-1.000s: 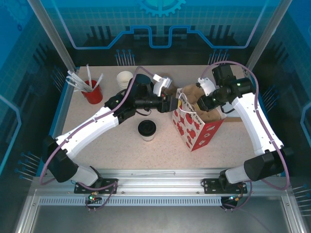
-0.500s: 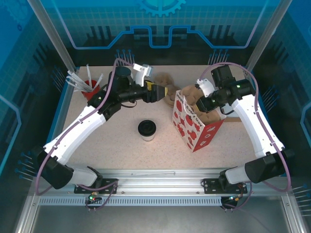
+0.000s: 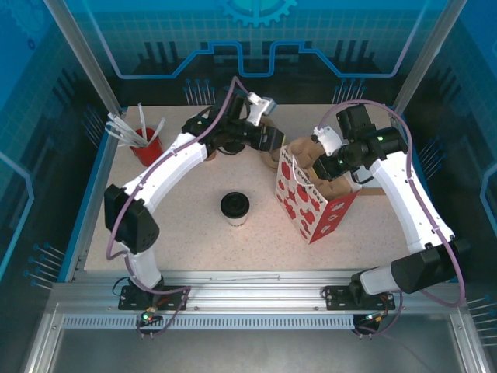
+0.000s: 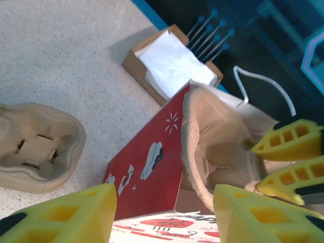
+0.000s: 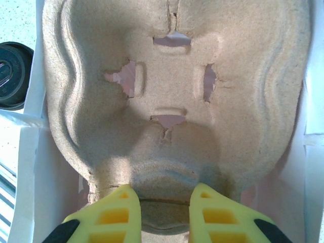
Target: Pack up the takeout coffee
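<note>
The takeout coffee stands unpacked on the table, at 9 o'clock from the strawberry-print bag, where the right claw pinches a pulp carrier in its mouth; the left claw hangs spread and empty at 11 o'clock. Next, likely, that free claw will close at the bag's mouth; the right wrist camera resolves the carrier's torn slots, too fine to read from overhead

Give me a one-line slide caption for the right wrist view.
Right tool pinching a molded-pulp cup carrier inside the paper bag, lidded coffee cup outside on the table.
</note>
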Robot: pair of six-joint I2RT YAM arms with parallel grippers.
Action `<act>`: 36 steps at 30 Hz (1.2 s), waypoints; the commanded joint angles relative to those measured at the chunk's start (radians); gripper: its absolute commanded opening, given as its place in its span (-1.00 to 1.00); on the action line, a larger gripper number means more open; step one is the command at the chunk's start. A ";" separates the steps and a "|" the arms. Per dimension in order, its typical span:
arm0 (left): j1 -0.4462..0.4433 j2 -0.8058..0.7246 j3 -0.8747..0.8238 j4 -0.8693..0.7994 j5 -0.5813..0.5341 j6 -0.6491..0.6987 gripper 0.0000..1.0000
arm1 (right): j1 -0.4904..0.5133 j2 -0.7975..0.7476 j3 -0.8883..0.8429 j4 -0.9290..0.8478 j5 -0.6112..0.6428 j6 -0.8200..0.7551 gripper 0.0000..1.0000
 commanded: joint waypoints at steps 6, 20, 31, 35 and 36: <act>-0.010 0.075 0.110 -0.122 0.062 0.071 -0.14 | 0.013 -0.007 0.014 -0.005 -0.009 0.002 -0.78; -0.009 0.134 0.172 -0.168 0.079 0.089 -0.34 | 0.014 -0.005 0.016 -0.008 -0.003 0.001 -0.78; 0.000 0.155 0.192 -0.186 0.066 0.088 -0.49 | 0.012 -0.010 0.015 -0.014 0.006 0.004 -0.78; 0.007 0.155 0.190 -0.182 0.055 0.083 -0.58 | 0.013 -0.022 0.000 -0.014 0.009 0.008 -0.78; 0.007 0.157 0.189 -0.181 0.052 0.082 -0.59 | 0.013 -0.023 -0.004 -0.015 0.008 0.010 -0.78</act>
